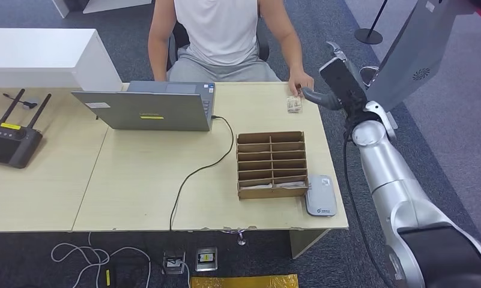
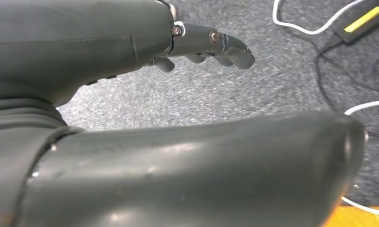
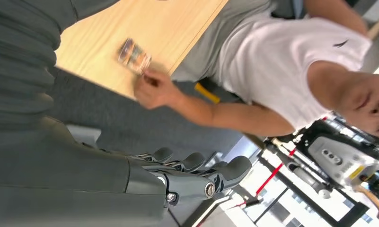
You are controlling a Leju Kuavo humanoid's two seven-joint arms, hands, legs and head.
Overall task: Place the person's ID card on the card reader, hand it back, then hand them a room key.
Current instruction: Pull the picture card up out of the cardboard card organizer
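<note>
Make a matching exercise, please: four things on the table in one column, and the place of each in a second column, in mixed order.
Things:
1. ID card
2. laptop
3. card reader
4. remote controller

Places:
A. far left of the table, two antennas up
B. near front edge, just right of the cardboard organizer
C. far edge, by the person's hand
D. back of the table, left of the organizer, cable plugged in

Pairs: 1-C, 2-D, 3-B, 4-A

table (image 1: 136, 180) | laptop (image 1: 151, 108) | slotted box (image 1: 271, 165) | card reader (image 1: 320, 196) | ID card (image 1: 293, 105) | remote controller
</note>
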